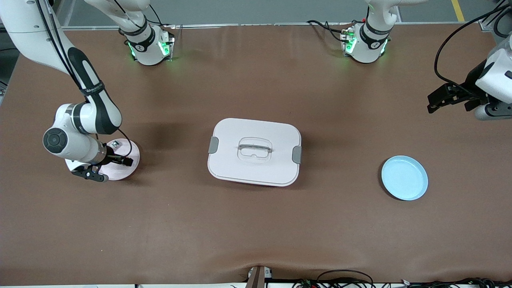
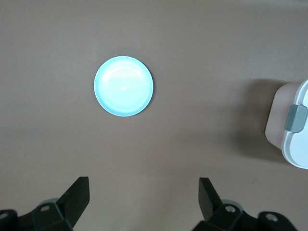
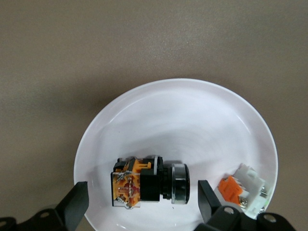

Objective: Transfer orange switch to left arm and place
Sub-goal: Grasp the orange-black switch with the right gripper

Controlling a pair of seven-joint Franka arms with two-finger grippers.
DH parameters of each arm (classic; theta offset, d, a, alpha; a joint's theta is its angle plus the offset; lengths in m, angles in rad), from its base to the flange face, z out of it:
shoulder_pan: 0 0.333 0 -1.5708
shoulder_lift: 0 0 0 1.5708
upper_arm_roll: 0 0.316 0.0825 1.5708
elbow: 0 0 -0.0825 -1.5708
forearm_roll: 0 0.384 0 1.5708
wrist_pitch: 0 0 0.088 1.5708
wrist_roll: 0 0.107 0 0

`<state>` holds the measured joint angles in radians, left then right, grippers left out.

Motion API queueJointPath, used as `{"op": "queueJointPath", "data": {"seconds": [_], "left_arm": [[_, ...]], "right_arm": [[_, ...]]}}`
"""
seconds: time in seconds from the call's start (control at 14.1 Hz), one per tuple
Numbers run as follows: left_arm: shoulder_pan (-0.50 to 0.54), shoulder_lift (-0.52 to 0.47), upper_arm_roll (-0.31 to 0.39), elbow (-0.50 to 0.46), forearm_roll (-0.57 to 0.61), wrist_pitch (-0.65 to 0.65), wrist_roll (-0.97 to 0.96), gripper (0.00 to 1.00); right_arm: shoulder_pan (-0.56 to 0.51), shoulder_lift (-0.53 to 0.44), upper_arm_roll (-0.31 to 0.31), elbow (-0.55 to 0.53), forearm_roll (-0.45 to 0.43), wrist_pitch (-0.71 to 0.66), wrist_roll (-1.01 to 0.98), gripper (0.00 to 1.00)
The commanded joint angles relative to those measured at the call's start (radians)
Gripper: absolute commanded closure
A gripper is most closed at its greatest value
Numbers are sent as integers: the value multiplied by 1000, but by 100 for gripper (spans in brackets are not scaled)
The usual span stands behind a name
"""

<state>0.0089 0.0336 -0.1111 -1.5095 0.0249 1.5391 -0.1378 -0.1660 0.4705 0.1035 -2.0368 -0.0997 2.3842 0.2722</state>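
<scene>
Your small black blocky switch with an orange patch (image 3: 144, 182) lies on its side in the round pink plate (image 3: 183, 110), at the right arm's end of the brown tabletop (image 1: 256, 224). The right tool (image 3: 139, 199) hangs spread wide over it, gripping nothing. In the front view that arm hides the switch. The left tool (image 2: 144, 199), also spread and empty, waits above bare tabletop near the round light-blue plate (image 2: 123, 86). The large white plastic box (image 1: 254, 151) sits mid-table.
</scene>
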Motion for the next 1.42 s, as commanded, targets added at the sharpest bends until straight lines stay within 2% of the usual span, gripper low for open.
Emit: {"op": "queueJointPath", "data": {"seconds": [0.0,0.71,0.78,1.07,1.21,1.35], "left_arm": [[3,-18,-10,-15,-3,12,-3,0],[5,-8,-13,-15,-3,35,-8,0],[3,-9,-13,-15,-3,36,-8,0],[3,-17,-61,-46,10,53,-11,0],[5,-14,-62,-51,10,56,-11,0],[5,-11,-62,-44,1,68,-11,0]], "right_arm": [[-4,28,1,20,-34,9,32,0],[-9,59,1,21,-40,17,30,0],[-10,60,1,21,-40,16,30,10],[-10,68,1,30,-40,18,28,65],[-9,68,1,30,-40,16,27,81],[-3,63,1,30,-40,7,22,82]]}}
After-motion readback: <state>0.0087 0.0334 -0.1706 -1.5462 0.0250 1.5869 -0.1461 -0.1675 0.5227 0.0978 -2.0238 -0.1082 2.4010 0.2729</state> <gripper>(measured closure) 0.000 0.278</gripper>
